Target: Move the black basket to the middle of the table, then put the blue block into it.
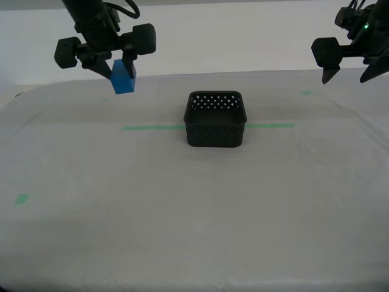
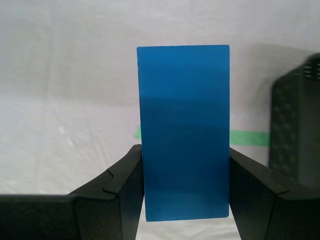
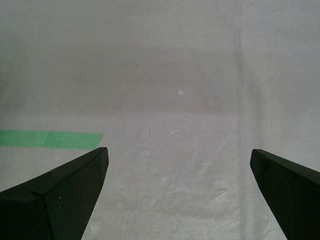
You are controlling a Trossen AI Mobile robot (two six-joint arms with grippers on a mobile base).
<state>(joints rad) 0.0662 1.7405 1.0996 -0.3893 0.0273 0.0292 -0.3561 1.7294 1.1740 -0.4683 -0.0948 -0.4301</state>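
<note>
Block held up in the air, basket sitting on the table near the tape line.

The second gripper [image 1: 117, 62] hangs above the table [image 1: 194, 213] toward the exterior view's left, its jaws pressed against both sides of the blue block [image 1: 123, 76], which tilts a little and is clear of the cloth. In the second wrist view the block [image 2: 184, 132] stands between the two dark fingers [image 2: 125, 185], with the black basket [image 2: 297, 125] off to one side. The basket [image 1: 216, 119] rests upright and empty on the cloth, right on the green tape line [image 1: 152, 128], well apart from the block. The first gripper [image 1: 349, 68] hovers high at the exterior view's right, jaws spread wide with nothing between them; its wrist view shows only cloth and an end of the tape [image 3: 50, 139].
</note>
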